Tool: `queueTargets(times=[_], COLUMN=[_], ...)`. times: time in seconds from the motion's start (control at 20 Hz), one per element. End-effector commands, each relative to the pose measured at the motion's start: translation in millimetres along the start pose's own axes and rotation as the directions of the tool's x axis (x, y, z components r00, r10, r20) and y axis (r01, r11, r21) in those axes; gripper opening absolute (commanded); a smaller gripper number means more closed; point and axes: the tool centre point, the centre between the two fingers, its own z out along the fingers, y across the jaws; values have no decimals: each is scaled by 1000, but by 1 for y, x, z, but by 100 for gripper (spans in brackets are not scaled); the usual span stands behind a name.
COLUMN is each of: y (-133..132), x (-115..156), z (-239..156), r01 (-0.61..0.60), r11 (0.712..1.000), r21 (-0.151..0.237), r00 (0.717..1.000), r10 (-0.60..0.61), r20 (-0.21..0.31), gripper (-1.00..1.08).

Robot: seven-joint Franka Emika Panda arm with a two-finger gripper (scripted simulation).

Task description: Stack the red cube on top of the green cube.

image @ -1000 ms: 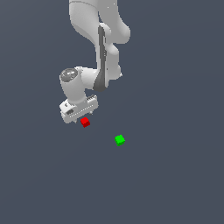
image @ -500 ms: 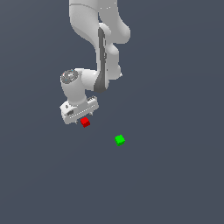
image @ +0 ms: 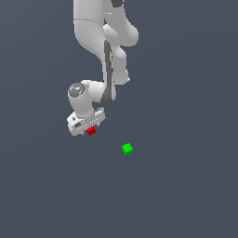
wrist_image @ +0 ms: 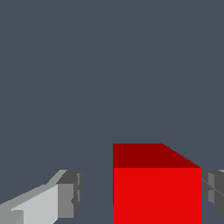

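Straddling the red cube [wrist_image: 156,183], the gripper [image: 87,129] stood released — one finger [wrist_image: 65,194] apart from the cube, the other just beside it, contact uncertain. Red cube: off-centre between the fingers. Green cube [image: 127,148]: well apart, toward the exterior view's right. Risk judged — closing off-centre might shove or twist the cube, giving a skewed hold and a poor stack.

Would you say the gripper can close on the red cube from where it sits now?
Probably yes. In the wrist view the red cube sits between the open fingers, off-centre: one pad looks almost against it, a gap remains at the other. Nothing lies between.
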Motion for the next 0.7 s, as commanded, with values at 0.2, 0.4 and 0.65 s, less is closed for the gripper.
queueTargets(times=[0.2,0.4,0.65], y=[1,1,1], x=[1,1,1], z=[4,4,4], r01=[0,0,0], r11=[1000,1000,1000], r21=[-1,-1,-1], r00=[1000,1000,1000], r10=[0,0,0], r20=[-1,-1,-1], gripper=[-100,-100,-100])
